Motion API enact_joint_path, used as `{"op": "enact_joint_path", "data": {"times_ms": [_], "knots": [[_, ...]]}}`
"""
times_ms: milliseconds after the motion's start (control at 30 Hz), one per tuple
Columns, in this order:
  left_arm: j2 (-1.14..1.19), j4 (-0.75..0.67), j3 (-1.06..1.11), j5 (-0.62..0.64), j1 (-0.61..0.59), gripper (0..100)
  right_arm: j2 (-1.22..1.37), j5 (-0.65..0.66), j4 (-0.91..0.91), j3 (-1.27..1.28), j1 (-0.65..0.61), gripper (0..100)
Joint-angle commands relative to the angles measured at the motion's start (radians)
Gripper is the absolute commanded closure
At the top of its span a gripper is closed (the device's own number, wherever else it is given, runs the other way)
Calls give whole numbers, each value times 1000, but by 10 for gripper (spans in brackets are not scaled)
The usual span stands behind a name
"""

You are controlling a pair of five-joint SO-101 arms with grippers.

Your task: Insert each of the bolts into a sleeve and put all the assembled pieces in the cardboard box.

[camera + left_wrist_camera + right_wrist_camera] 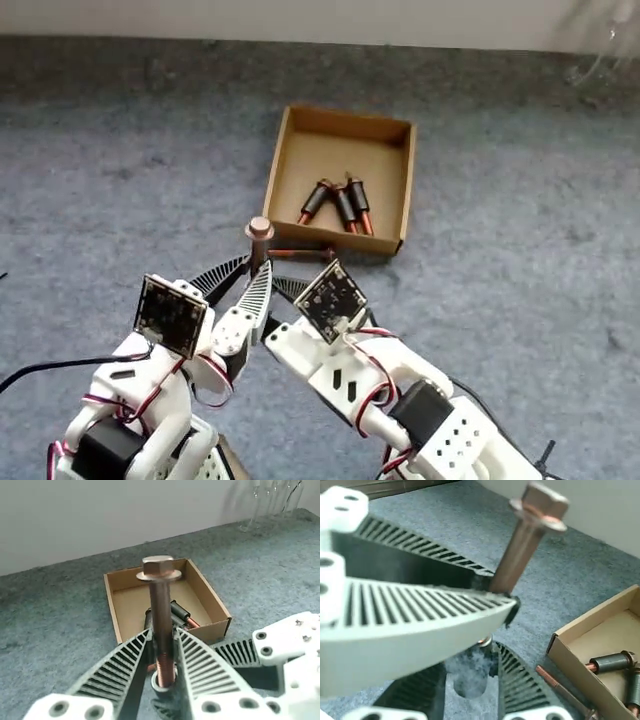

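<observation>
Left wrist view: the left gripper (162, 639) jaws are clamped narrow on the bolt (159, 600) shank, low centre of frame. Head up, long axis near vertical, threaded tip pointing down past the fingers. Directly under the tip you see the sleeve (161, 683) mouth, a ring at bottom centre.

Right wrist view: the right gripper (470, 662) fingers look closed around the sleeve's blurred grey body at bottom centre. The bolt runs up and to the right above it, so from here it reads as tilted off the sleeve's line.

Judgement: insertion is in hand. Tip at the mouth or just inside; can't tell which. Your next move needs both axes in line, then a push along the shank. The left arm carries the bolt and the right holds the sleeve.

High view: the grippers meet at centre, just below the box (350, 120). A second bolt (298, 253) lies flat on the carpet along the near wall. Three assembled pieces (340, 205) lie inside. Left to do: this bolt and the loose one.
</observation>
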Motion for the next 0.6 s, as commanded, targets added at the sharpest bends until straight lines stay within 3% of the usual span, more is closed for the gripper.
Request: {"op": "enact_joint_path", "data": {"times_ms": [0,400,567], "knots": [[12,-23,-4,-11,15,941,-31,-9,-1,-84,47,995],[10,-21,-1,-11,12,941,-31,-11,-5,-107,62,995],[10,-23,-7,-11,-71,939,-31,-5,-7,-133,64,995]]}}
